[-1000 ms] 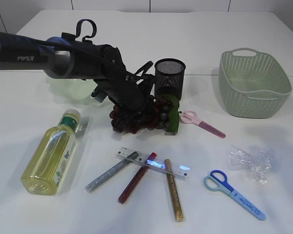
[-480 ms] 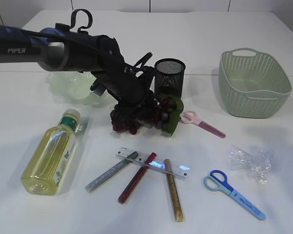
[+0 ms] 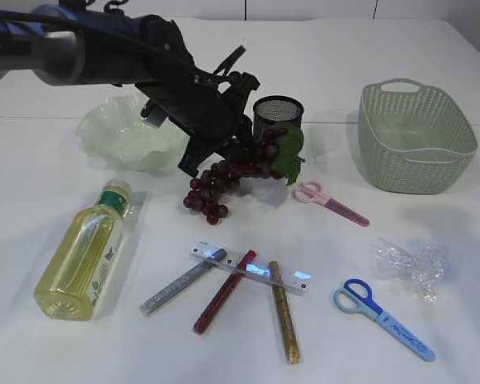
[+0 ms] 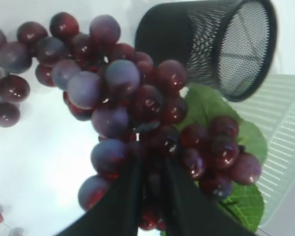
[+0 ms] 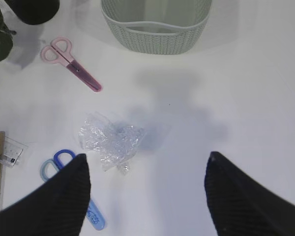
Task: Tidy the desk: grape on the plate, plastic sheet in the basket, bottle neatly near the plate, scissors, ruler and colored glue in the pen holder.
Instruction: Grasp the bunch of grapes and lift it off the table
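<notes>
Your left gripper point(image 4: 147, 189) has its jaws clenched on the grape point(image 3: 238, 166) bunch, which hangs below them with its tail still on the surface point(image 3: 224, 344), just beside the pen holder point(image 3: 277, 120) and not yet over the plate point(image 3: 124, 136). Your right gripper point(image 5: 145, 194) stands with jaws released, holding nothing, the plastic sheet point(image 5: 110, 140) lying just ahead of them. Nothing is finished: the bottle point(image 3: 84, 252), both scissors point(image 3: 330, 200), ruler point(image 3: 296, 278) and colored glue point(image 3: 224, 292) lie well apart from either jaws, and the basket point(image 3: 416, 140) looks empty.

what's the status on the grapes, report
Left tool shut on grapes, bunch lifted, tail dragging. Right tool open, empty, above plastic. Holder close beside bunch; plate left.
</notes>
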